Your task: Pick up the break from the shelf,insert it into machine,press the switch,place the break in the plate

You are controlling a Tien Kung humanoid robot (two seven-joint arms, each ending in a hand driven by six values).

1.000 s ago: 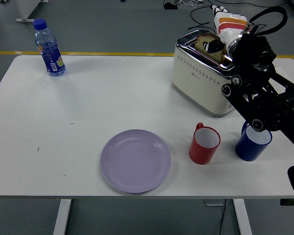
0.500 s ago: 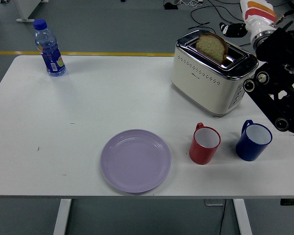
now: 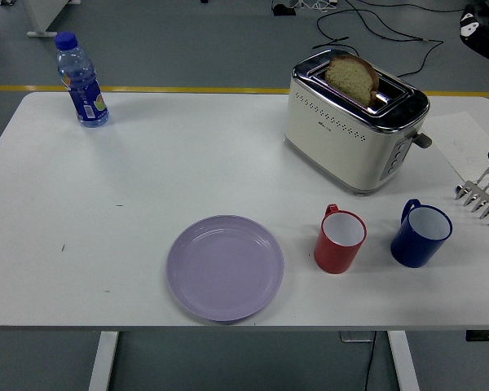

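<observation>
A browned bread (image 3: 352, 77) slice stands half out of the toaster (image 3: 354, 130), upper right; right hand's fingers in the top-right corner; left desk (image 3: 106, 204) bare.

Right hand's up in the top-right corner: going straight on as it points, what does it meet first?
Unclear: only a dark part of the right hand shows, its heading hidden. Toward the table, the toaster likely comes first.

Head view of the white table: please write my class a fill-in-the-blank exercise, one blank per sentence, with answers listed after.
1. The slice of bread stands in a slot of the ____.
2. The plate is coloured ____.
3. The red cup stands between the plate and the ____ cup.
4. The bottle has a ____ cap.

Answers: toaster; purple; blue; blue
</observation>
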